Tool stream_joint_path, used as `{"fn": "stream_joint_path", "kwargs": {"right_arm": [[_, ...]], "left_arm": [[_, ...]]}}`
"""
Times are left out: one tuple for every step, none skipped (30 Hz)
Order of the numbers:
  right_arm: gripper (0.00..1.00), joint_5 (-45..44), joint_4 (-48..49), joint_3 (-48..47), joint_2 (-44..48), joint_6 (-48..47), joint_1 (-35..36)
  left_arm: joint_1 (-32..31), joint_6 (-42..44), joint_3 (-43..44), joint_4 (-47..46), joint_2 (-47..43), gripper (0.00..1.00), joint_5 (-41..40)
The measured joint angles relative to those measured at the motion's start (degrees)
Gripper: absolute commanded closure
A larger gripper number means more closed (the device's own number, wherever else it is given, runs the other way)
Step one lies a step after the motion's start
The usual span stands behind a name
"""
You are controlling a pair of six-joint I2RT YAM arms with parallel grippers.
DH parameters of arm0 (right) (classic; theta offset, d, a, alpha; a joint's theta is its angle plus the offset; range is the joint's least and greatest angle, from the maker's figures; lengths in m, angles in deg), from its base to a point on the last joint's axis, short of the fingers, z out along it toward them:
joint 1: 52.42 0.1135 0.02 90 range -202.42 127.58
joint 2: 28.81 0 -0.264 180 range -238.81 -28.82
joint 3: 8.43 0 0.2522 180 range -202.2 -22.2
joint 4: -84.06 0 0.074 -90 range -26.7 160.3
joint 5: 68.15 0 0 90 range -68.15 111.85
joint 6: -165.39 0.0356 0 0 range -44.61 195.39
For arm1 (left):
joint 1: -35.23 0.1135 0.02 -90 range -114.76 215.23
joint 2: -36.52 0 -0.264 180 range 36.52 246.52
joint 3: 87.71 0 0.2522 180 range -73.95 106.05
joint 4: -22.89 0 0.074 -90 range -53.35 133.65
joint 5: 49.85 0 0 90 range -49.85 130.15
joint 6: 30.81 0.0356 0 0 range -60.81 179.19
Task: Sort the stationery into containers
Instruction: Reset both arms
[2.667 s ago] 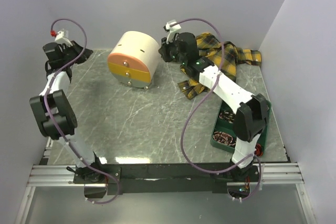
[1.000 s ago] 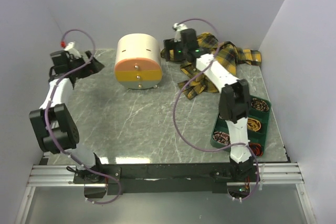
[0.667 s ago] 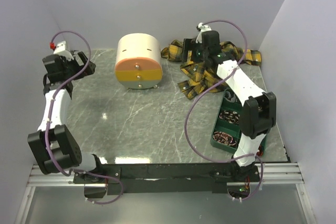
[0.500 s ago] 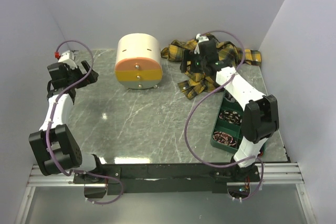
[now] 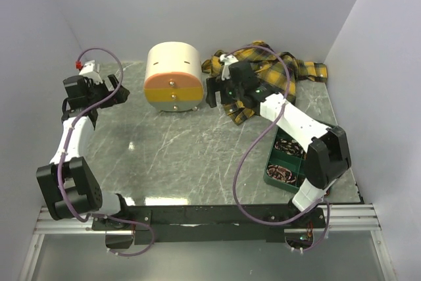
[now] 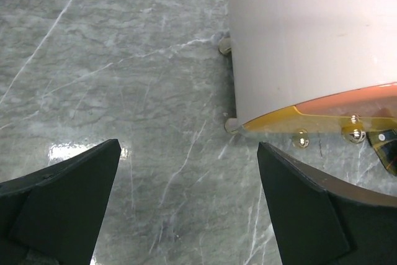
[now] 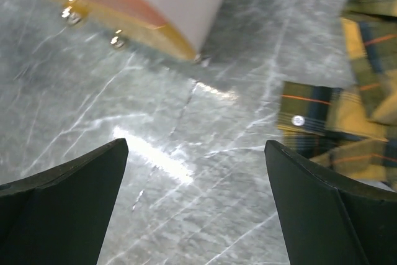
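Note:
The cream drum-shaped drawer box (image 5: pixel 172 77) with its orange front and small knobs stands at the back of the marble table. My left gripper (image 5: pixel 120 94) hovers left of it, open and empty; in the left wrist view the box (image 6: pixel 310 35) lies beyond the gripper (image 6: pixel 188 147). My right gripper (image 5: pixel 212 94) hangs just right of the box, open with only bare table between its fingers (image 7: pixel 196 144); the box's front (image 7: pixel 111 4) shows at top left there. The dark green tray (image 5: pixel 270 177) sits at the right edge, partly under my right arm. No stationery shows in any view.
A yellow-and-black plaid shirt (image 5: pixel 283 74) lies crumpled at the back right, its edge near my right gripper (image 7: pixel 347 110). Coiled rubber bands (image 5: pixel 284 172) fill the tray compartments. White walls close in on the left, back and right.
My right arm has come down and toward the table's front and now sits beside the drawer box. My left gripper has shifted toward the table's front. Both have opened.

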Motion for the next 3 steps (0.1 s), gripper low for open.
{"fn": "stream_joint_path", "kwargs": {"right_arm": [[0.0,0.2,0.04,-0.02,0.0,-0.33,0.72],[0.0,0.35,0.02,0.0,0.0,-0.63,1.33],[0.0,0.39,0.02,-0.02,0.0,-0.9,1.66]], "left_arm": [[-0.09,0.07,0.11,0.02,0.0,0.01,0.15],[-0.22,0.09,0.2,0.02,0.0,0.0,0.28],[-0.31,0.09,0.22,0.04,0.0,0.01,0.37]]}}
